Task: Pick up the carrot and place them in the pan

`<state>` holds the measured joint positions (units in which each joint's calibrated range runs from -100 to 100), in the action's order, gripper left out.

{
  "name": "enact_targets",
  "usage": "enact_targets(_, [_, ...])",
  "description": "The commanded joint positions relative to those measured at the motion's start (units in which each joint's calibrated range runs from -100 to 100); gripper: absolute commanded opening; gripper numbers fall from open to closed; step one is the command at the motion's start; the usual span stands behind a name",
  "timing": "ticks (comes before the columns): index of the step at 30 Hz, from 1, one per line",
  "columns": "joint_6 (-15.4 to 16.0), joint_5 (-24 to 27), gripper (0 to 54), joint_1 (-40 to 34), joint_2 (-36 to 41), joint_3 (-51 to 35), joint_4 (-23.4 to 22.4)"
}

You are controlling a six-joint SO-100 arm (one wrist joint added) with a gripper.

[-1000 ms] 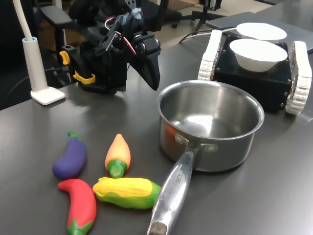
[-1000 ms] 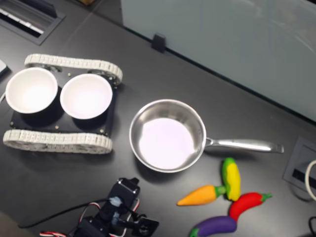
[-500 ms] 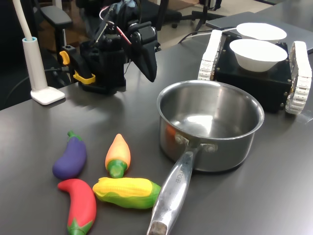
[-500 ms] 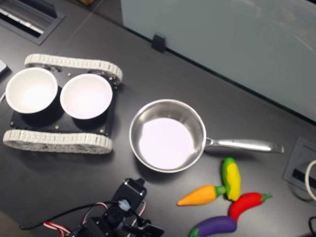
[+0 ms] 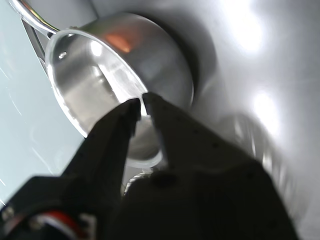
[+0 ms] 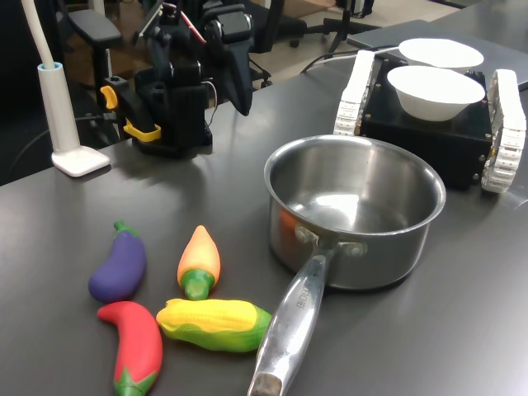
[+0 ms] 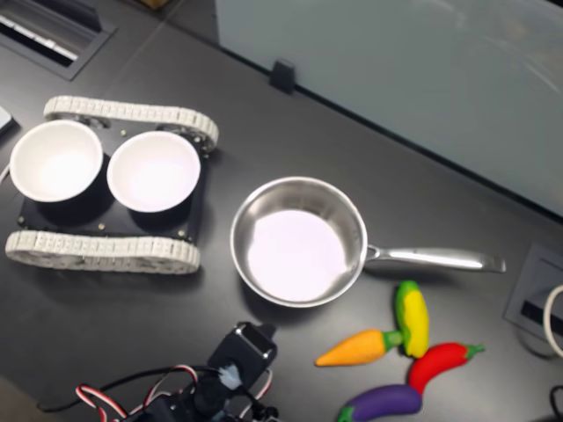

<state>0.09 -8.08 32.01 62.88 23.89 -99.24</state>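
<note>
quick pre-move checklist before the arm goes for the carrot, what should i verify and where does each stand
1. Tool empty: ok, nothing between the fingers in the wrist view.
2. Tool open enough to take the carrot: not ok, the fingertips are nearly together.
3. Carrot free to lift: cannot tell for sure; its green end sits right against the corn, with the eggplant apart from it in the first exterior view.
4. Pan empty and upright: ok in both exterior views.
5. Tool lined up over the carrot: not ok, the wrist view faces the pan.
6. Path clear of the pan handle: ok.
</note>
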Motion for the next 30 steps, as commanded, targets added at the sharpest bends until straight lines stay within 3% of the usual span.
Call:
enact_targets(1, [0.5,-0.6,0.2,4.0,-2.9,-8.0,-0.5])
enact_targets(10, [3.0,-1.7,0.2,13.3,-8.7,-16.6,-0.5])
enact_targets(22, [3.6,-3.4,0.2,18.4,-16.5,-25.9,-0.4])
enact_targets(30, [4.4,-5.9,0.4,25.2,-27.1,-36.7,-0.5])
